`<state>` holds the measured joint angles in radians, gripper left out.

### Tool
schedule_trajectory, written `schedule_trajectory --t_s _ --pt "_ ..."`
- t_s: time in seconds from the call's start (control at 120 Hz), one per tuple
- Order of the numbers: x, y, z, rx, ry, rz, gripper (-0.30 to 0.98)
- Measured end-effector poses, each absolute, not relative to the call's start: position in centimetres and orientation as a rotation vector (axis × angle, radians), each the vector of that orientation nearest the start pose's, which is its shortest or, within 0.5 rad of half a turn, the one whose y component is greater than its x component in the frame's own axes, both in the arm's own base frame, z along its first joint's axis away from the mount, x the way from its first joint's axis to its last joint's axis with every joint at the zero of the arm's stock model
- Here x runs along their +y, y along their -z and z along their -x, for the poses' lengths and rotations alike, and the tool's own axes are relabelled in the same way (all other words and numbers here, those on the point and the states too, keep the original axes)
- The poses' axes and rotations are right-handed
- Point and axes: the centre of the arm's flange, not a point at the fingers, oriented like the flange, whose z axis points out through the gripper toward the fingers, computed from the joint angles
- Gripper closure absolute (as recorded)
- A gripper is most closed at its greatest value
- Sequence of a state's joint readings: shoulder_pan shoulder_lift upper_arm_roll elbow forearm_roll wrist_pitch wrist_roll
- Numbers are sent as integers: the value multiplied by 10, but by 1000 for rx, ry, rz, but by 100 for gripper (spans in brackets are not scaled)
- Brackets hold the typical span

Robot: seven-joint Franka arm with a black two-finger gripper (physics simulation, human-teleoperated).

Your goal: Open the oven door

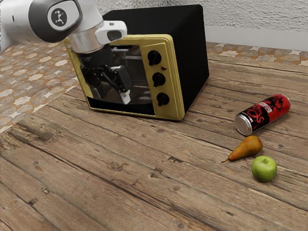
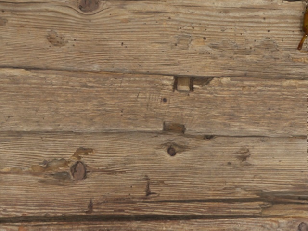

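Oven door (image 1: 137, 72), grey and glassy, black along its lower edge, stands beyond the gripper (image 1: 124, 98); spread or pressed together, I cannot tell.

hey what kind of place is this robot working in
Probably a rustic kitchen or dining spot, though simulated: a countertop-style oven with three knobs stands on a worn plank table, with a pear and a green apple nearby.
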<state>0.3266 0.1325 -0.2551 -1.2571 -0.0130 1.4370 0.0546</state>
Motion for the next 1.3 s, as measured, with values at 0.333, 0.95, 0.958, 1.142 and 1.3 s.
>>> schedule_trajectory --t_s 0.333,0.95,0.958,1.142,1.3 --pt "226 -832 -438 2 501 2808 0" --pt "266 -700 -601 1209 774 2359 0" --pt "266 -699 -602 1216 771 2353 0" --pt "282 -696 -625 1335 717 2245 0" --pt "287 -682 -633 1421 663 2216 0"
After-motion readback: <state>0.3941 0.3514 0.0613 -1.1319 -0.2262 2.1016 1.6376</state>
